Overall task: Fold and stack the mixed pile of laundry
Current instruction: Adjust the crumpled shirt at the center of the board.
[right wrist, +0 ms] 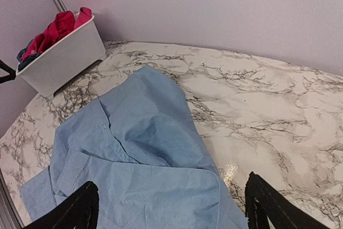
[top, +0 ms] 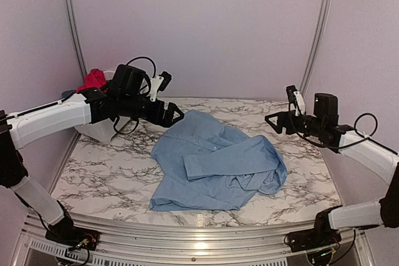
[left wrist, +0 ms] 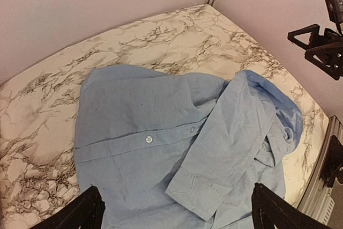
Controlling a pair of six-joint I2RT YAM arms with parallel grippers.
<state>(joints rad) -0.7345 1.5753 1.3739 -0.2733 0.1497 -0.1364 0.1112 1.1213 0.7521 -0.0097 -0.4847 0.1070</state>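
One light blue shirt (top: 215, 163) lay rumpled in the middle of the table (top: 106, 179), limp, light and likely to sag, so its shoulder seams or hem corners looked the best holds. The left hand (top: 174, 115) and right hand (top: 283, 109) hovered either side of it, both released and empty.

Your left arm (top: 50, 119) stretches from the near left toward the middle, its left gripper (top: 173, 115) raised, fingers spread wide and holding nothing. Your right arm (top: 368, 151) bends in from the near right. The right gripper (top: 278, 122) hangs raised too, fingers wide apart, empty.
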